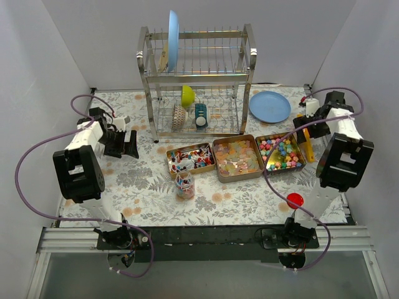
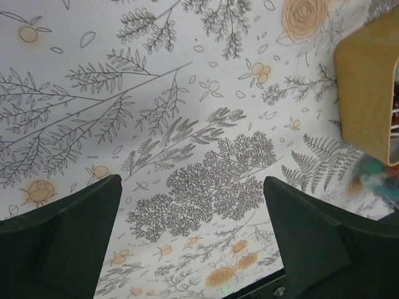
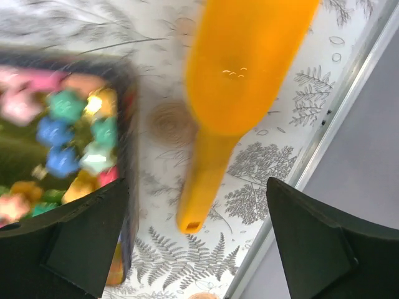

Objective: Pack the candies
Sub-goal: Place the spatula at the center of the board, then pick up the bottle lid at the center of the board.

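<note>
right hand [image 3: 196,187] hangs spread over the orange-yellow plastic scoop [image 3: 240,81], handle pointing back at the wrist, bright multicoloured candies [image 3: 62,124] in the metal tin [image 3: 128,131] just to its left; left hand [image 2: 193,187], spread too, is farther off

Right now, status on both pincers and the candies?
Left pincer open over tablecloth. Right pincer open over scoop, no grip. Candies in three tins, some in jar; lid off.
</note>
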Controlling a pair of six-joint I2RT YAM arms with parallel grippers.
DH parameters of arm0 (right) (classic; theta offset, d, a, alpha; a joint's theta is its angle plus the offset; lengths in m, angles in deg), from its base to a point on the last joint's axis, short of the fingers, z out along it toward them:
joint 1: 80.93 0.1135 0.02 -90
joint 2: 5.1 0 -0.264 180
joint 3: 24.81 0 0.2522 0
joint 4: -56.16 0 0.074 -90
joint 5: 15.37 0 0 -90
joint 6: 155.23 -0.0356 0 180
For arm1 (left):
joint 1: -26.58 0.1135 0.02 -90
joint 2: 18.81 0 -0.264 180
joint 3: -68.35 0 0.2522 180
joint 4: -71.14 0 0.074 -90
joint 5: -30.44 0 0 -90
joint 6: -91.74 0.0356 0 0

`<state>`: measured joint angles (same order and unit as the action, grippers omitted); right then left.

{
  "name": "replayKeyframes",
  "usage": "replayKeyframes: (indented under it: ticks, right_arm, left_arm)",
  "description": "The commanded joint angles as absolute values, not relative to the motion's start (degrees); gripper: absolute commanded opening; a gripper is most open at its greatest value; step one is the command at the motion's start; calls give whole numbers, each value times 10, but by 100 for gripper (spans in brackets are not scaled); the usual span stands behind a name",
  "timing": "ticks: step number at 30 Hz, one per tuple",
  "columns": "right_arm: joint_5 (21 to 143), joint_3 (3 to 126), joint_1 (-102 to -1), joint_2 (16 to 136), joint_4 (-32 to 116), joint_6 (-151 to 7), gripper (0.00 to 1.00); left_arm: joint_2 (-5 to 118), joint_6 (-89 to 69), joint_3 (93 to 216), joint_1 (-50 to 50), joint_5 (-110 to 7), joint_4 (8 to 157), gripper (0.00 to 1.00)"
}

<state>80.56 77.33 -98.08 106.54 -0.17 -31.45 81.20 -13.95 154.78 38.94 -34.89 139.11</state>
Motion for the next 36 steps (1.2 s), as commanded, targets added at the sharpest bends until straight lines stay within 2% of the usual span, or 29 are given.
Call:
replayKeyframes:
  ticks: [1, 2, 3, 5, 7, 10, 18, 25, 36]
  right_arm:
    - [1025, 690, -1002, 898, -8, -168, 98]
    - [1052, 663, -1002, 846, -12, -129, 98]
    - [1066, 632, -1001, 826, -37, -24, 98]
    - [1080, 609, -999, 790, -143, 85, 98]
    - [1042, 582, -999, 785, -209, 224, 98]
    - [988, 533, -1005, 786, -277, 310, 98]
    - [963, 414, -1007, 742, -276, 435, 96]
    - [909, 359, -1007, 732, -282, 462, 93]
    - [838, 281, -1002, 703, -118, 418, 93]
  left_arm:
    - [783, -192, 1525, 386, -395, 1316, 98]
    - [782, -209, 1519, 386, -408, 1306, 98]
    - [782, -215, 1514, 386, -422, 1302, 98]
    - [787, -217, 1514, 387, -436, 1311, 98]
    - [785, -222, 1511, 388, -432, 1326, 98]
    - [787, -206, 1505, 388, -415, 1346, 98]
    - [809, -116, 1546, 388, -411, 1457, 98]
    - [823, -92, 1588, 389, -464, 1505, 98]
    - [841, -93, 1609, 376, -477, 1514, 98]
